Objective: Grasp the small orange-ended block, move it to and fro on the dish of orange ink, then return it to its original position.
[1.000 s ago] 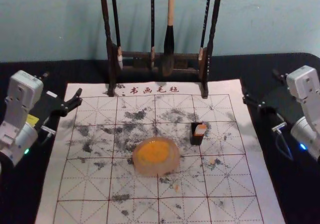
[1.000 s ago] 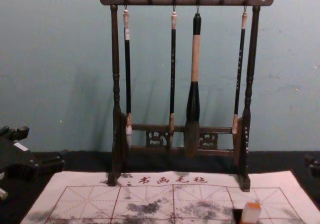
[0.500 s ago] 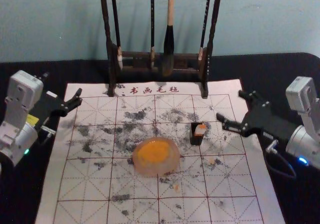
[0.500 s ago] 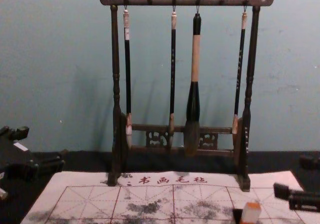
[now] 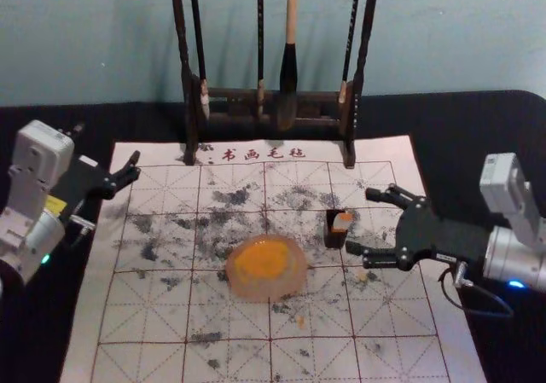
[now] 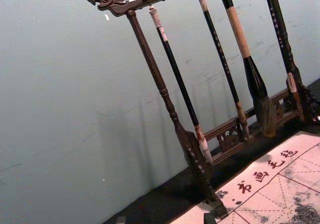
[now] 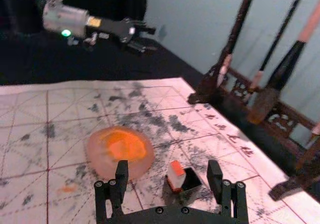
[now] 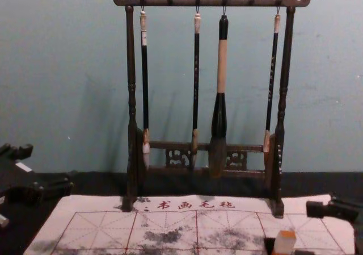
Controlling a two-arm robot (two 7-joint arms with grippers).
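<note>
Waiting off the mat's [image 5: 426,357] left side, the left gripper [image 8: 47,166] has its fingers spread and nothing between them; it has not shifted over the last second, and its arm looks parked. Further right, the dish of orange ink [image 5: 252,292] sits on the mat, where it was. Just beyond it to the right is the small orange-ended block [image 5: 342,221], upper end showing, standing in a black holder [image 5: 334,240] — neither has moved.

The change is at the right: the right gripper [image 5: 363,222] has swung in from beyond the mat's edge and is now beside the holder. That makes this the approach, I'd judge, with the grasp and the inking all to come. Its forearm reaches in from the right edge, roughly sideways across the mat, fingers pointing towards the robot's left. They stand wide apart and empty; in the right wrist view the block and holder appear framed between the two tips.

A little more reach should bring the fingers around the block — though they could catch the holder's wall if they come in too low.
</note>
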